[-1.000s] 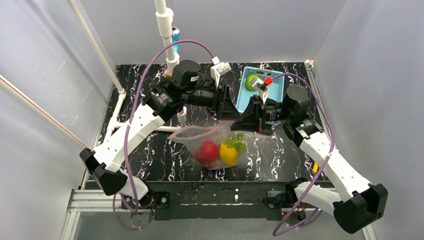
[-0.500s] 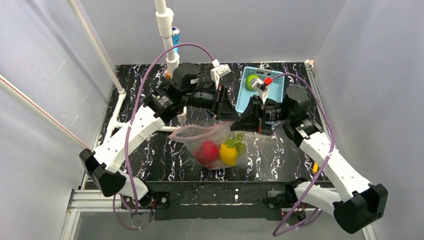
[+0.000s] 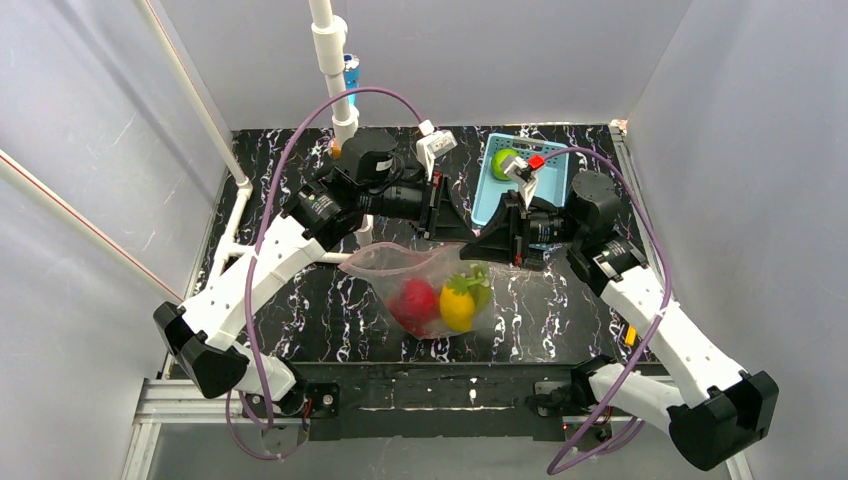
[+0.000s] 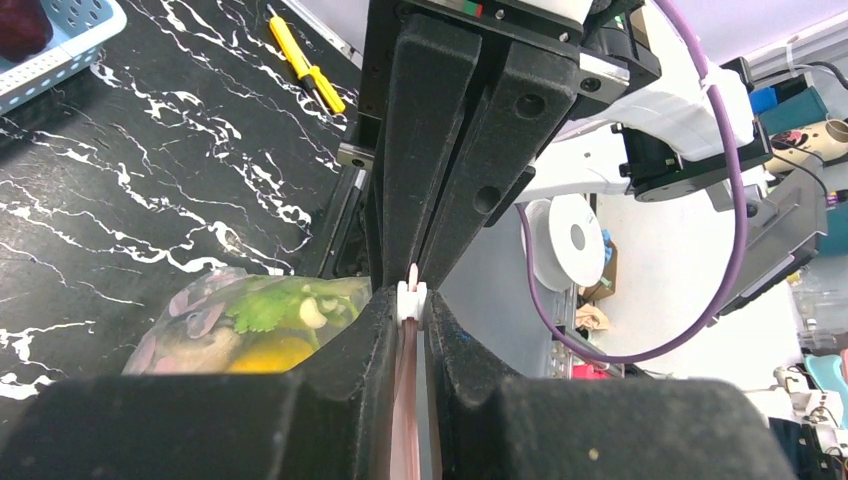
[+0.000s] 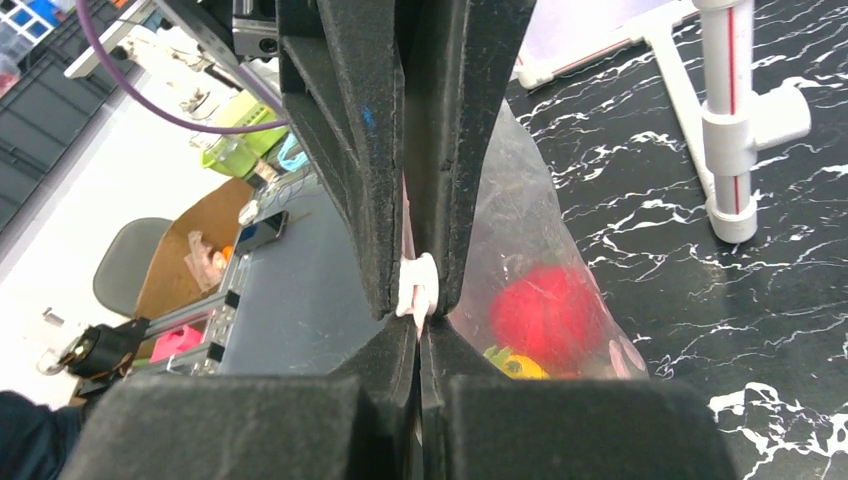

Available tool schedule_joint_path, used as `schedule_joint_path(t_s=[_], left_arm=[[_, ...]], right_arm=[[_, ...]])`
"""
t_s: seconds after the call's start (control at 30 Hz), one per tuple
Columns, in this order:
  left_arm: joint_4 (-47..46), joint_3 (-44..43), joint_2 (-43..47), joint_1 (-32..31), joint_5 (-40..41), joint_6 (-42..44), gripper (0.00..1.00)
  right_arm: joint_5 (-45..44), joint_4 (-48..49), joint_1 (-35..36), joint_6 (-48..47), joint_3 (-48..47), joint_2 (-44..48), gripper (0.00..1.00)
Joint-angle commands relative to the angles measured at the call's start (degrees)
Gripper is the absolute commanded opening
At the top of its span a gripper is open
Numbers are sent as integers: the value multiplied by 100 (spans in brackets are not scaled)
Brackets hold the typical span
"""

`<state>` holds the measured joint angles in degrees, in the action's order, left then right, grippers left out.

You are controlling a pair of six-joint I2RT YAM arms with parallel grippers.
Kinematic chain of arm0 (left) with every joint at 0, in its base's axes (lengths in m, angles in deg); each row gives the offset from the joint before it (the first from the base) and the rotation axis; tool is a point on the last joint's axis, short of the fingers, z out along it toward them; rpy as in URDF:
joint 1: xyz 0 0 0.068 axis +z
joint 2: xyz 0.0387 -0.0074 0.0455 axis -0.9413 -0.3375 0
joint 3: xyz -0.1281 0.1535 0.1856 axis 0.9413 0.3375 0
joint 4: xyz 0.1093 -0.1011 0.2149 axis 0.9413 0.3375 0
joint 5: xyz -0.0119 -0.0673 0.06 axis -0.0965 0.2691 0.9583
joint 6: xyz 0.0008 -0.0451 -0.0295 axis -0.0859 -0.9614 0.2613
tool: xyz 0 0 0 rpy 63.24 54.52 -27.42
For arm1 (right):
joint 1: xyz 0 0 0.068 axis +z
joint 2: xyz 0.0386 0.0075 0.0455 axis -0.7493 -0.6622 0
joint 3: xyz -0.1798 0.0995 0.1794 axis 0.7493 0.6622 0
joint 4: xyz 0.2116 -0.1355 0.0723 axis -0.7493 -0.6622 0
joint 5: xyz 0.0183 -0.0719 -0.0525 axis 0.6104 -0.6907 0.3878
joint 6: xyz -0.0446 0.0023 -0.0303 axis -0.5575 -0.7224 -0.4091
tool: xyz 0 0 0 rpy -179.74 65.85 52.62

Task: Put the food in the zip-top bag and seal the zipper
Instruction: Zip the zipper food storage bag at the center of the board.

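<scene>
The zip-top bag (image 3: 432,290) lies at the table's middle, holding a red tomato (image 3: 415,300), a yellow fruit (image 3: 457,311) and green leaves (image 3: 476,284). Its pink zipper (image 3: 395,257) runs along the far edge. My left gripper (image 3: 458,222) and right gripper (image 3: 487,243) meet tip to tip at the zipper's right end. In the left wrist view my left gripper (image 4: 412,312) is shut on the zipper strip (image 4: 407,400) at its white slider (image 4: 412,298). In the right wrist view my right gripper (image 5: 420,335) is shut on the bag edge just below the slider (image 5: 418,285).
A light-blue basket (image 3: 487,197) stands behind the grippers with a green fruit (image 3: 503,163); a maroon fruit (image 4: 20,25) shows in it in the left wrist view. A white pipe stand (image 3: 335,60) rises at the back left. A yellow tool (image 4: 305,70) lies near the table's right edge.
My left gripper has closed on the bag's zipper. The right arm and the bag's contents have stayed in place.
</scene>
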<state>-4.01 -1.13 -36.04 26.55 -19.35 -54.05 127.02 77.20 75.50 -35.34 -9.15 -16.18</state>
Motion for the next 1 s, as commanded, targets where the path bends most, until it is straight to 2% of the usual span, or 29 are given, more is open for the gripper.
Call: schedule_joint_path(t_s=[0.0,0.23,0.43,0.83,0.97], left_arm=[[291,-13,335,-24,-97,158,0],[814,-15,439,-19,216,513,0],[1221,-13,550,3,479,794,0],[2331,39,1177,132,1339,1381,0],[2743,62,1363,151,1798,1541,0]], right_arm=[[-774,-60,-25,-161,-120,264,1],[-1442,727,-26,400,341,598,1],[-1793,865,-30,651,439,739,1],[-3526,0,-82,178,717,1217,1],[-3808,-330,-150,-93,711,1296,1]])
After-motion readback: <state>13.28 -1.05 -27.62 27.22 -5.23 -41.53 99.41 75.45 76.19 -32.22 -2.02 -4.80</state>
